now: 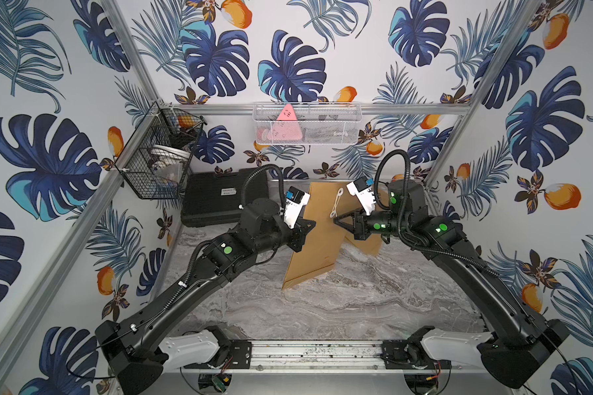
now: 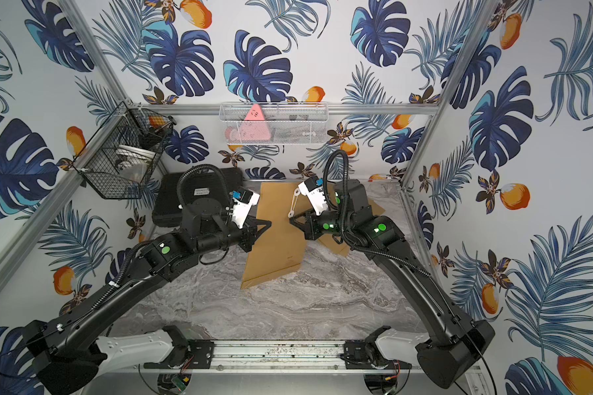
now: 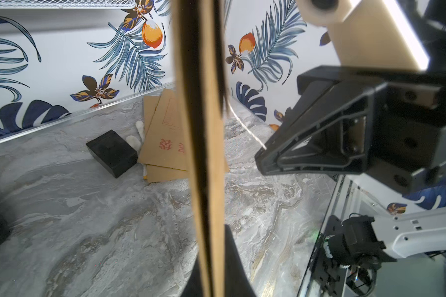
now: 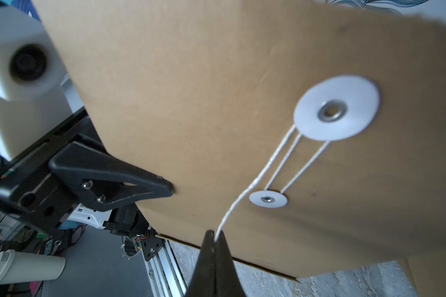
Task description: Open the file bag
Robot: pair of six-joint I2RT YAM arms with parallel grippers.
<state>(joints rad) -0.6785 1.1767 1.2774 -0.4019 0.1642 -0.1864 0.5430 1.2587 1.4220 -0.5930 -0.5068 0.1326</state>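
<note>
In both top views, the left gripper point(image 1: 309, 224) is clamping one edge of the brown file bag point(image 1: 319, 246), which is standing steeply tilted above the marble table point(image 1: 322, 307). Opposite it, across the bag's face, the right gripper point(image 1: 337, 219) is pinching the white string point(image 1: 336, 201).

In the left wrist view, the bag is running edge-on between the left gripper's fingers point(image 3: 233, 259). Beyond the bag, spare envelopes point(image 3: 162, 133) and a black box point(image 3: 111, 153) are lying flat.

In the right wrist view, the right gripper's tips are closing on the string. It is leading ahead to the small disc point(image 4: 258, 199), with strands running on to the large disc point(image 4: 355, 123).
</note>
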